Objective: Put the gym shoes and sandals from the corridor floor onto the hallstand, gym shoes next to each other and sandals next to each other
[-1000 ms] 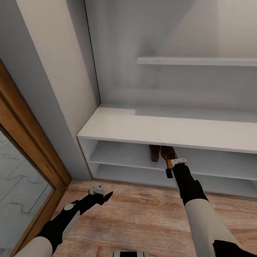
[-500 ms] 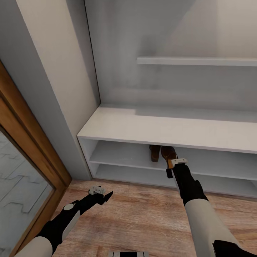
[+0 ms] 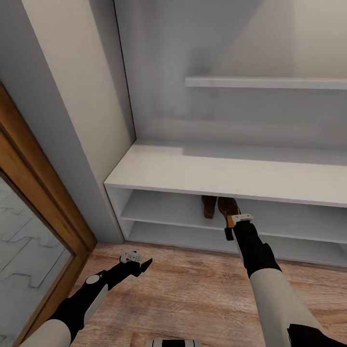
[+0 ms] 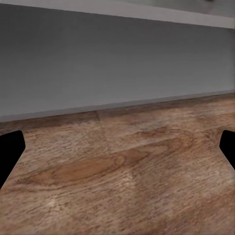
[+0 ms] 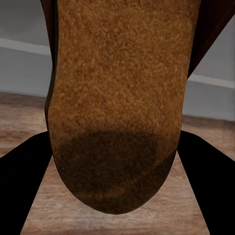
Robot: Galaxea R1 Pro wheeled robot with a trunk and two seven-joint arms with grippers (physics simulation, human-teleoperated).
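I'm placing the second sandal (image 3: 227, 208): the right gripper (image 3: 237, 225), centre frame, has its fingers pinching it at the shoe rack's (image 3: 193, 168) upper shelf, just beside the first sandal (image 3: 208, 206). I judge the next move is easing it in level, then letting go. Count: two sandals, no gym shoes visible. Left gripper (image 3: 136, 260), lower left above the floor (image 3: 193, 294), fingers spread and empty.

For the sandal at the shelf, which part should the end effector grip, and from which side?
Grip the sandal by its rounded sole end, coming from the corridor side. That end points out of the hallstand bay and sits between the right end effector fingers in the wrist view.
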